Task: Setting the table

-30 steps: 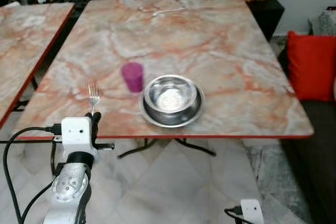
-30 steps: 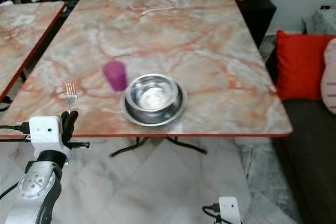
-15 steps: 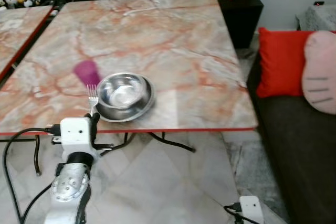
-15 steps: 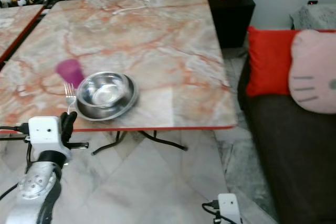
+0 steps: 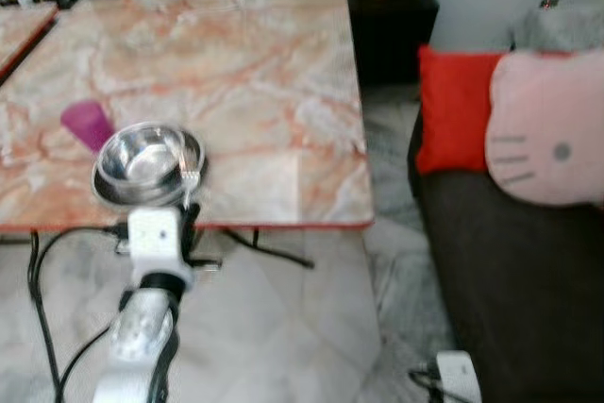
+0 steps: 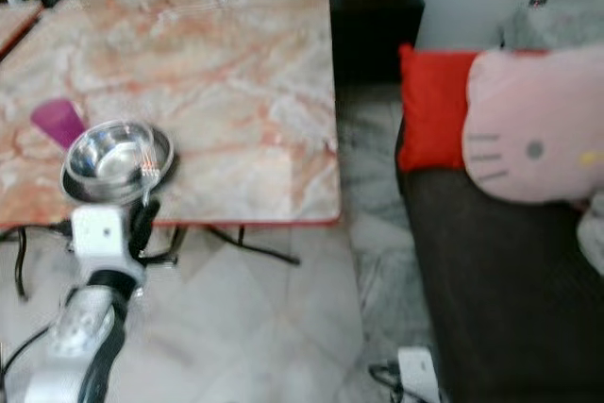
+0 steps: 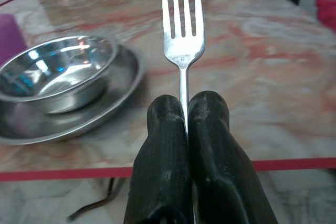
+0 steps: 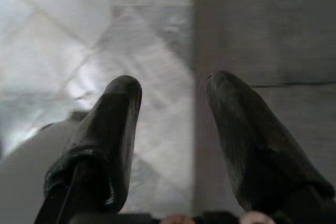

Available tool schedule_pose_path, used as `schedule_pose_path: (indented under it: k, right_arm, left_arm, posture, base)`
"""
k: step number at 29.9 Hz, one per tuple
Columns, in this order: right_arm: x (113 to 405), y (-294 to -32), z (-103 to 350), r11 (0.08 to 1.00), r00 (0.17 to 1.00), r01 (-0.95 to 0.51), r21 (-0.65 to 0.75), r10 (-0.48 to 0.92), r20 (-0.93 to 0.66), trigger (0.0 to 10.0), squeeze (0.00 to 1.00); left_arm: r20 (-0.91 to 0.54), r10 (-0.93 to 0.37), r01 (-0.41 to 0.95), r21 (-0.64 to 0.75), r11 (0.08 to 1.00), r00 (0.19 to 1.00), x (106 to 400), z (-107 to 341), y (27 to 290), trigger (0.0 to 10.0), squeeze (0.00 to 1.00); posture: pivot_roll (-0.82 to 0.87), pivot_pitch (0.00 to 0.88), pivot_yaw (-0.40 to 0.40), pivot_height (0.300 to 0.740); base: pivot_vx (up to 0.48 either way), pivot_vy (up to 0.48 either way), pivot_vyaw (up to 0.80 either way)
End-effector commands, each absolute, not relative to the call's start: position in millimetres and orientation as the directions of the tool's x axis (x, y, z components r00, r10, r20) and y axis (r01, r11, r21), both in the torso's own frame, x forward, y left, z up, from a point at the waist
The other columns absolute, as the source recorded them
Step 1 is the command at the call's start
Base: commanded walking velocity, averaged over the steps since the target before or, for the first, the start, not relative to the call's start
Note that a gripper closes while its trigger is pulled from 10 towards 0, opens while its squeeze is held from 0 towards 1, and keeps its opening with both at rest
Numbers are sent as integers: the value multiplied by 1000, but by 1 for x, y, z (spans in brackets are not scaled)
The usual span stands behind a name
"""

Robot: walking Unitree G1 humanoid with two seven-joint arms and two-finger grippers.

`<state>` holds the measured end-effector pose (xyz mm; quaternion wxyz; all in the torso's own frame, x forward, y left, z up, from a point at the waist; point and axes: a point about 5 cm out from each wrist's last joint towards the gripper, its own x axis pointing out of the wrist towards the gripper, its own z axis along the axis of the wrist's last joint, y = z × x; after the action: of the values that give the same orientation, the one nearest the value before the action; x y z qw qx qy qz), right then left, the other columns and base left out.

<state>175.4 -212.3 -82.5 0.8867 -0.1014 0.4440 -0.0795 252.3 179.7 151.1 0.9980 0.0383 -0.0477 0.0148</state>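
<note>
My left gripper (image 7: pixel 186 109) is shut on a silver fork (image 7: pixel 181 30), tines pointing up, held just off the near edge of the marble table (image 5: pixel 255 73). A steel bowl (image 5: pixel 143 158) sits in a steel plate (image 7: pixel 31 127) near that edge, just left of the fork (image 5: pixel 191 181). A purple cup (image 5: pixel 87 124) stands behind the bowl to its left. My right gripper (image 8: pixel 170 100) hangs low and open over the tiled floor, nothing between its fingers.
A dark sofa (image 5: pixel 514 271) stands to the right with a red cushion (image 5: pixel 451 110) and a pink cat-face cushion (image 5: pixel 545 129). A second marble table (image 5: pixel 24 21) is at the far left. A dark cabinet (image 5: pixel 392 21) with a red ornament lies beyond the table.
The camera has swung to the right, so the table slid left and more of the sofa came into view. My left gripper still holds the fork, now beside the bowl.
</note>
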Motion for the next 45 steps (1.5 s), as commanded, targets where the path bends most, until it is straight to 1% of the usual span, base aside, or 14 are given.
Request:
schedule_pose_path:
  k: [1,5,9,40,45]
  right_arm:
    - [167,-203,-88,974,568,36,-225,-205,-797,10000,0]
    - [167,-203,-88,974,568,35,-225,-204,-797,10000,0]
    - [168,-202,-88,974,568,40,-223,-206,-797,10000,0]
    - [166,-202,-89,973,563,35,-230,-209,-800,10000,0]
    - [166,-202,-89,972,562,34,-231,-210,-800,10000,0]
  left_arm:
    - [103,31,-39,75,996,994,251,153,185,10000,0]
    - [106,27,-35,75,997,994,252,154,186,10000,0]
    - [115,36,-46,87,995,993,255,157,193,10000,0]
    - [107,8,-18,87,996,994,256,155,188,10000,0]
    - [74,-21,14,92,996,997,258,151,185,10000,0]
  posture:
    - [-40,136,48,740]
    - [-40,135,49,740]
    - [-43,134,53,740]
    - [-41,136,50,740]
    - [-41,137,49,740]
  base:
    - [0,0,0]
    - [0,0,0]
    - [0,0,0]
    - [322,0,0]
    - [0,0,0]
